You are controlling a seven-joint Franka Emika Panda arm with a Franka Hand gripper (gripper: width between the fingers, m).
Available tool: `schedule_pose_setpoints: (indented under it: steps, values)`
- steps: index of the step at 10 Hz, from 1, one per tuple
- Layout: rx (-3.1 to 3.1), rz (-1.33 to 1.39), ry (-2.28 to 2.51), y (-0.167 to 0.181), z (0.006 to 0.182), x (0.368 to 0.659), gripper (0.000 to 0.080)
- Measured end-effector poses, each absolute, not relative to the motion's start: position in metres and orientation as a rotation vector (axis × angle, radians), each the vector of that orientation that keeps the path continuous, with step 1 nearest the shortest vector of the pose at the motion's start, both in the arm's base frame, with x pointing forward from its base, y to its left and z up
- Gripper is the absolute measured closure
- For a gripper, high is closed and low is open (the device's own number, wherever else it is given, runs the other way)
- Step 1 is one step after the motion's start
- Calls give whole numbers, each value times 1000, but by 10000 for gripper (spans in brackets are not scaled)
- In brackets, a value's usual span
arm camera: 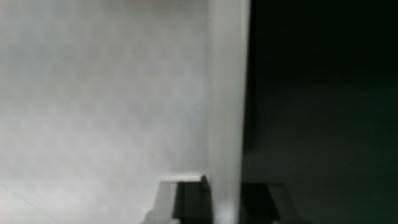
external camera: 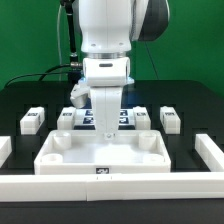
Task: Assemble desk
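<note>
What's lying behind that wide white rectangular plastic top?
Behind the wide white rectangular plastic top, white square legs with black-and-white tags lie in a row. The white robot arm covers the row's middle, so whatever lies there is hidden.

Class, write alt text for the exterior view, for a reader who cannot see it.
A white robot arm reaches straight down at centre, its gripper low near the far edge of a white desk top on a black table. White tagged legs lie in a row behind it; low white rails border the front and sides.
</note>
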State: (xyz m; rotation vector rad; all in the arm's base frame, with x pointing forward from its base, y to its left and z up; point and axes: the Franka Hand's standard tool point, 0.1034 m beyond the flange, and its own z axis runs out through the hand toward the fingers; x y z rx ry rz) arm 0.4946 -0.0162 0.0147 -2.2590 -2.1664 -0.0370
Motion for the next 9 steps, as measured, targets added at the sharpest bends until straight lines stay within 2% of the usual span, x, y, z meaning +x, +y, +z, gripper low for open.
schedule_pose_setpoints:
  steps: [3,5,9]
  values:
    - [-2249,-80,-2179,16,15,515,744]
    - [-2243,-68,-2167,37,15,518,744]
    - [-2254,-13,-2152,44,15,518,744]
